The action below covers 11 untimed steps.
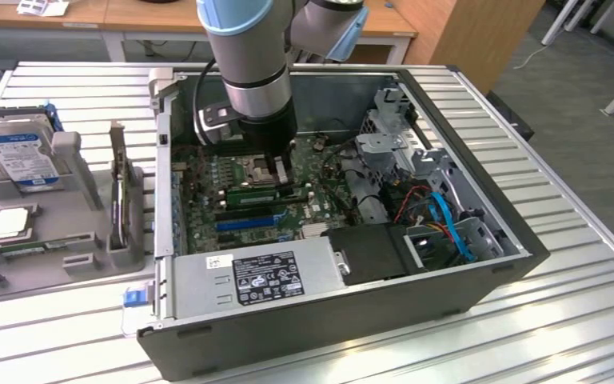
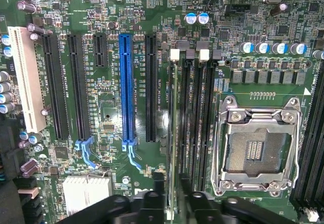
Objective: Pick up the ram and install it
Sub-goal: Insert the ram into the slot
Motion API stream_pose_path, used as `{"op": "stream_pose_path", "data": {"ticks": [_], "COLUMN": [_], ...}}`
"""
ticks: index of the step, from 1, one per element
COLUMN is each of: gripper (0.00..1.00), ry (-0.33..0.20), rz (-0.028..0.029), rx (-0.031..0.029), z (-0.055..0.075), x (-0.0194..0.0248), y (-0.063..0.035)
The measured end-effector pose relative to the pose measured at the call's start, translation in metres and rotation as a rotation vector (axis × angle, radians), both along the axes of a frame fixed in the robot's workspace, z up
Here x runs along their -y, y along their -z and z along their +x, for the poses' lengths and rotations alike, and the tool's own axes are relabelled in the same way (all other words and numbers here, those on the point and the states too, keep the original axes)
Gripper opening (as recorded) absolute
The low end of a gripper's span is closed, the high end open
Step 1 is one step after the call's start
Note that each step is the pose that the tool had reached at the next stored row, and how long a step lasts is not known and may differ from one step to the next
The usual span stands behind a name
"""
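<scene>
The ram (image 2: 172, 133) stands on edge in the memory slot farthest from the CPU socket (image 2: 258, 153). The claw (image 2: 172, 188) straddles one end of it; whether it grips or has let go cannot be told.

Seating appears to be the step in hand. Press straight down and evenly along the stick, so the white latch (image 2: 175, 54) can close. Avoid side load, because the empty slots (image 2: 202, 122) lie just beside.

Capacitors (image 2: 197, 18) sit near the latch end. The case (image 1: 318, 336) on the tabletop (image 1: 584, 264) walls in the arm.
</scene>
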State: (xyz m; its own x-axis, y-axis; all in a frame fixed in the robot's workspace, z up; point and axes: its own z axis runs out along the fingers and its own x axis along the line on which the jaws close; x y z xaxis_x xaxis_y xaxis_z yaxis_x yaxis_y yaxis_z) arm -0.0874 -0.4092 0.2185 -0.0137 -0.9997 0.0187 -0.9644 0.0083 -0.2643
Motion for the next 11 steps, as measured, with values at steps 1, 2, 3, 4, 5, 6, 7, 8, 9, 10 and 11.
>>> {"op": "stream_pose_path", "data": {"ticks": [1, 2, 3, 4, 5, 6, 7, 8, 9, 10, 11], "gripper": [0.25, 0.31, 0.31, 0.31, 0.31, 0.31, 0.31, 0.31, 0.31, 0.31, 0.31], "ry": [0.0, 0.0, 0.0, 0.0, 0.0, 0.001, 0.004, 0.008, 0.012, 0.014, 0.015], "rz": [0.0, 0.0, 0.0, 0.0, 0.0, 0.0002, -0.0002, -0.0008, -0.0017, -0.0019, -0.002], "rx": [0.0, 0.0, 0.0, 0.0, 0.0, 0.0001, 0.0001, 0.0001, -0.0001, -0.001, -0.0017], "z": [0.0, 0.0, 0.0, 0.0, 0.0, 0.0, 0.0, 0.0, 0.0, 0.0, 0.0], "x": [0.0, 0.0, 0.0, 0.0, 0.0, 0.0, 0.0, -0.0001, 0.0, 0.0, 0.0], "y": [0.0, 0.0, 0.0, 0.0, 0.0, -0.0001, -0.0011, -0.0034, -0.0066, -0.0111, -0.0156]}}
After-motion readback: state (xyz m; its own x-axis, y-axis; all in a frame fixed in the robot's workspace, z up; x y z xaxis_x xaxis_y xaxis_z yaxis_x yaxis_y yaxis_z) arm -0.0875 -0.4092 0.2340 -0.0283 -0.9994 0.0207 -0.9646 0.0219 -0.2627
